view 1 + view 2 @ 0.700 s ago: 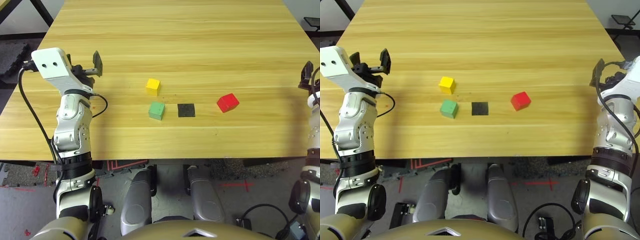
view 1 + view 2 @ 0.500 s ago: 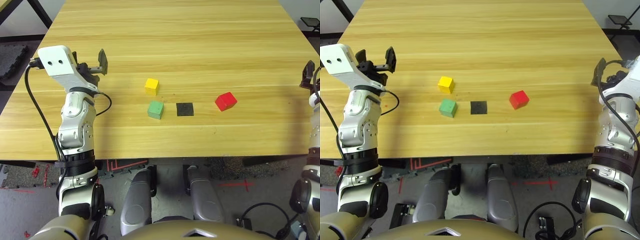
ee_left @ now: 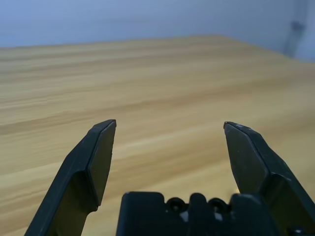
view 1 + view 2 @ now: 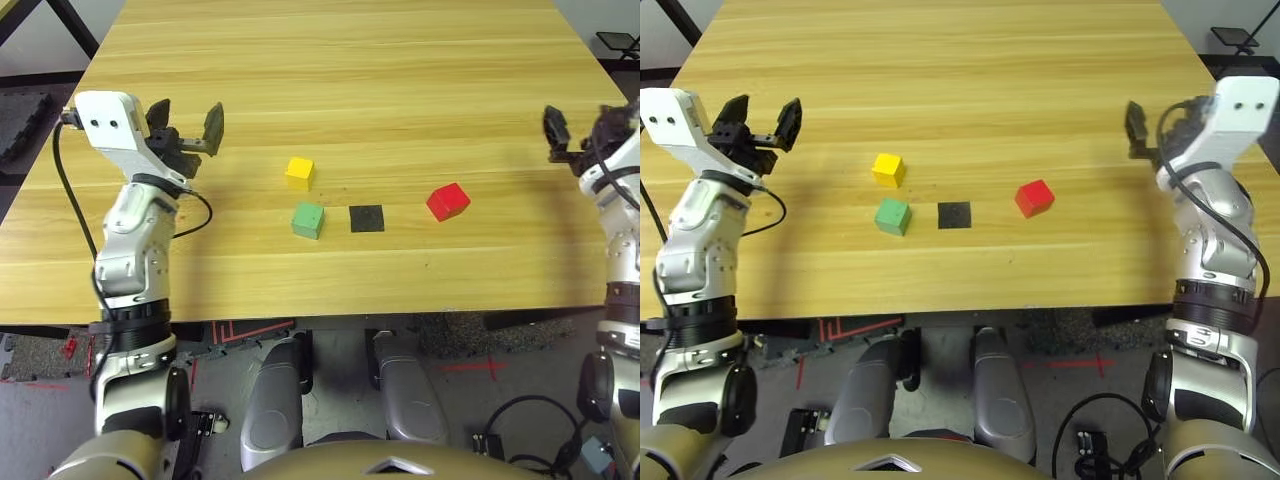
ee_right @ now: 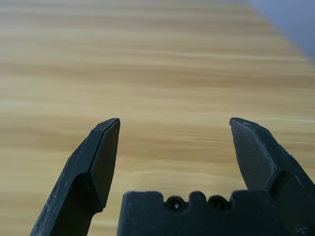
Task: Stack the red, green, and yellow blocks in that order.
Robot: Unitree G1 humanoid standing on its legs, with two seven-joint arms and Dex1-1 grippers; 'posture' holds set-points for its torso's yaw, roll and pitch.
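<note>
Three small cubes lie apart near the middle of the wooden table (image 4: 940,90). The yellow block (image 4: 888,168) is furthest back, the green block (image 4: 893,215) sits just in front of it, and the red block (image 4: 1034,197) lies off to the right. My left gripper (image 4: 762,112) hovers open over the table's left side, well left of the yellow block, with nothing between its fingers (image 3: 96,157). My right gripper (image 4: 1150,122) hangs open over the right side, beyond the red block, also holding nothing.
A flat black square patch (image 4: 954,214) lies on the table between the green and red blocks. The table's front edge runs close below the blocks. Wide bare wood stretches behind them. A dark chair (image 4: 1233,38) stands off the far right corner.
Both arms have swung inward over the table. The right gripper has come in from the right edge, and the left gripper has turned towards the blocks. No block has moved.
</note>
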